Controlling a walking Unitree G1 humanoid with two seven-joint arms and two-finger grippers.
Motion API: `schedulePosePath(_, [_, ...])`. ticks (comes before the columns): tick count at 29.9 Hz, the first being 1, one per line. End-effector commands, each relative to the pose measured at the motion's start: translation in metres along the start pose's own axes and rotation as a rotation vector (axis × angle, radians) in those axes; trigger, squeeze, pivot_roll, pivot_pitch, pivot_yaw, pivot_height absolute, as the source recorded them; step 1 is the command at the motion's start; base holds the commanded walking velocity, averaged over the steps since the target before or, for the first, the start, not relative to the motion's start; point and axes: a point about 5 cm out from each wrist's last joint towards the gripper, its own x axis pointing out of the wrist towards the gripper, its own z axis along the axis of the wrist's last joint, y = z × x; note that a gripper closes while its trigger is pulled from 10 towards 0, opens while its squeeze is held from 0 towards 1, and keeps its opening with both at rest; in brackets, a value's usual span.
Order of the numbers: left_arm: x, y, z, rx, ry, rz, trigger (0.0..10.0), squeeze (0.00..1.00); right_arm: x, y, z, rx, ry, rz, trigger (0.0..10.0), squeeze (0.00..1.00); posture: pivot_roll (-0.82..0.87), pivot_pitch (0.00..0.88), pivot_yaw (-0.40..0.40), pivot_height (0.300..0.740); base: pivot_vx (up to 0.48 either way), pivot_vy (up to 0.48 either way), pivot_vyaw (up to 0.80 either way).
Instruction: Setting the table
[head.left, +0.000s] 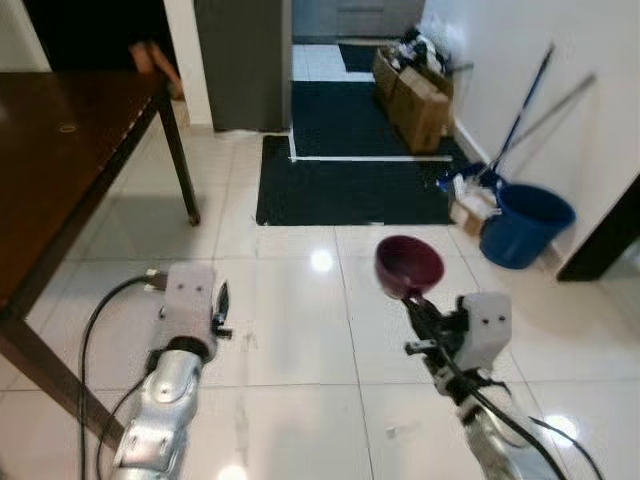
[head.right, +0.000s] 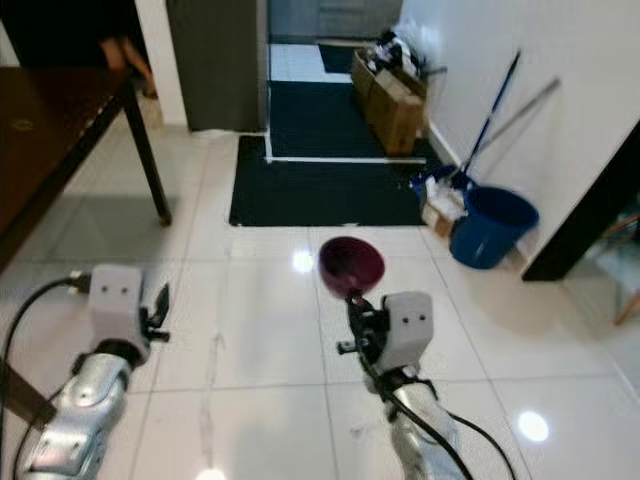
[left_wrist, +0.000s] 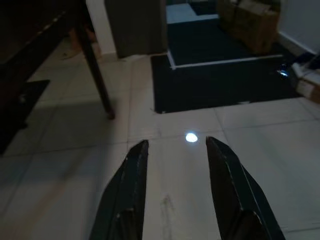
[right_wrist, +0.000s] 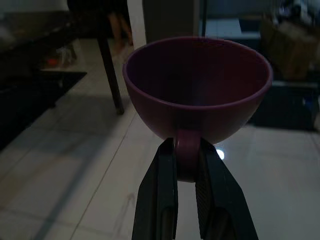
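A dark red cup (head.left: 408, 265) hangs over the white tiled floor, held upright by its handle. My right gripper (head.left: 412, 297) is shut on that handle; the right wrist view shows the cup (right_wrist: 197, 85) empty, with both fingers (right_wrist: 161, 192) pinching the handle. My left gripper (left_wrist: 176, 150) is open and holds nothing, raised over the floor at the left (head.left: 221, 303). The dark wooden table (head.left: 50, 150) stands to my left, its top bare where it shows.
A black mat (head.left: 350, 190) lies ahead by a doorway. A blue bucket (head.left: 525, 225) with mop handles stands by the right wall, with cardboard boxes (head.left: 415, 95) behind it. A person's foot (head.left: 155, 60) is beyond the table's far end.
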Motion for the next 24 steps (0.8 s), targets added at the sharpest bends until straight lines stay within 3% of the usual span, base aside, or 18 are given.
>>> schedulePosePath(1, [-0.0046,0.0082,-0.0094,0.014,0.032,0.023,10.0,0.0,-0.0021,0.0045,-0.004,0.012,0.009,0.01,10.0,0.0,0.05,0.118,0.041,0.74,0.48,0.0,0.0])
schedulePosePath(24, [-0.0054,0.0069,-0.0102,0.019,0.034,0.009,10.0,0.0,-0.0021,0.0031,-0.0045,0.028,0.007,0.0,10.0,0.0,0.05,0.118,0.044,0.74,0.48,0.0,0.0])
